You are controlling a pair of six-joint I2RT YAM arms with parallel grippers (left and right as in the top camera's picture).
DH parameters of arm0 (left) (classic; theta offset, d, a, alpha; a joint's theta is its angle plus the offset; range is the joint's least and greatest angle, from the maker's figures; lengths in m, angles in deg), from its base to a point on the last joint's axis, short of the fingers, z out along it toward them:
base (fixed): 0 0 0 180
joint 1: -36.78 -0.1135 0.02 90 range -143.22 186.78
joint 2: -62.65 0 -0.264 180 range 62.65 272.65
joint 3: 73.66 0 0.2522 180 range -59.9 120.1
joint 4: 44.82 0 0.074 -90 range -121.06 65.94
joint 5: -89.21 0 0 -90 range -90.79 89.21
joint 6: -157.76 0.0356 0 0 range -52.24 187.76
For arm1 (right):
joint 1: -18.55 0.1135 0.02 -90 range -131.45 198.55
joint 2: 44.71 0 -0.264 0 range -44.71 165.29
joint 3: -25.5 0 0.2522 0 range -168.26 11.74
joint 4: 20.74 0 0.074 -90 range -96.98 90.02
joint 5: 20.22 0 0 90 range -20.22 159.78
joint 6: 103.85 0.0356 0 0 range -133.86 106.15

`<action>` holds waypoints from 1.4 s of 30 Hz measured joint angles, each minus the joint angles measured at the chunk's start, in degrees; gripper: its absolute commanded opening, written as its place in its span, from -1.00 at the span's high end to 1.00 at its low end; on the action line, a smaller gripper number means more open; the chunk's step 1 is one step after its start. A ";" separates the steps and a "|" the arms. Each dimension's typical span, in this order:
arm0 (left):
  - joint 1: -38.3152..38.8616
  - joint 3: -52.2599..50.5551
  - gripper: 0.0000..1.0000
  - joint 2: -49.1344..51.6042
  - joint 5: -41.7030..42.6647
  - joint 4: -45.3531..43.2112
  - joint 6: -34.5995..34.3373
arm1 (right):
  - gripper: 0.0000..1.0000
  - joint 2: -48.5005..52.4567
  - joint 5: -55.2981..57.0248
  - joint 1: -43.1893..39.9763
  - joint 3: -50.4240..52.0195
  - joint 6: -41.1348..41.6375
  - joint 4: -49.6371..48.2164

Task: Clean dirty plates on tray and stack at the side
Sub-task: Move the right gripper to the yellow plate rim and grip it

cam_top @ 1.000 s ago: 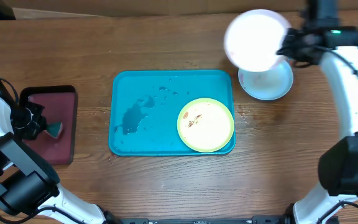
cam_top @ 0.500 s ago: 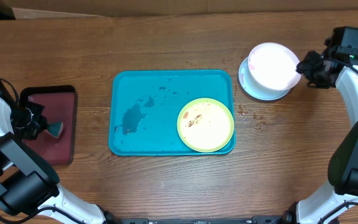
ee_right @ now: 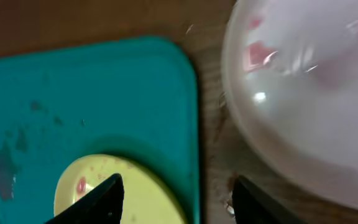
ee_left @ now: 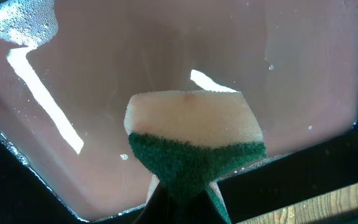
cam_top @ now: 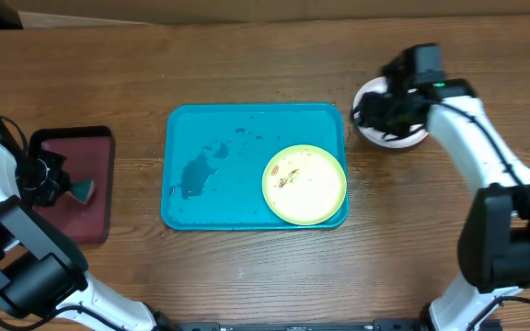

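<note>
The turquoise tray (cam_top: 237, 138) lies mid-table, wet and streaked on its left half. On its right front corner rests a yellow-green plate (cam_top: 305, 184) with reddish-brown smears. Right of the tray, a white plate (ee_right: 303, 93) sits on a pale blue one (cam_top: 419, 136); my right arm covers most of that stack. My right gripper (cam_top: 366, 118) hangs open and empty over the stack's left edge. In the right wrist view, the right gripper (ee_right: 178, 186) has the tray's corner (ee_right: 185, 124) and the yellow-green plate (ee_right: 117, 193) below it. My left gripper (cam_top: 63, 187) is shut on a yellow-and-green sponge (ee_left: 194, 140).
A dark maroon black-rimmed tray (cam_top: 99, 147) sits at the far left under the sponge; its wet floor (ee_left: 166, 56) fills the left wrist view. Reddish crumbs speckle the wood (cam_top: 362, 170) between the turquoise tray and the stack.
The right gripper set the white plate down on the pale blue one, opened, and swung left over the stack toward the tray. The left arm and sponge have not moved.
</note>
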 measured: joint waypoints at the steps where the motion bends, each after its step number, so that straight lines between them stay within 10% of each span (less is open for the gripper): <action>1: 0.00 0.00 0.92 0.00 0.00 -0.02 0.13 | -0.15 0.00 1.22 2.01 0.04 -0.09 0.44; 12: 0.00 0.00 0.92 0.00 0.00 0.00 0.85 | 0.30 0.00 13.55 9.68 0.20 0.59 5.70; 22: 0.00 0.00 0.92 0.00 0.00 0.00 0.85 | -0.05 0.00 10.73 12.28 0.42 13.51 18.08; 42: 0.00 0.00 0.91 0.00 0.00 -0.02 0.85 | 0.00 0.00 19.50 24.85 5.92 45.00 22.36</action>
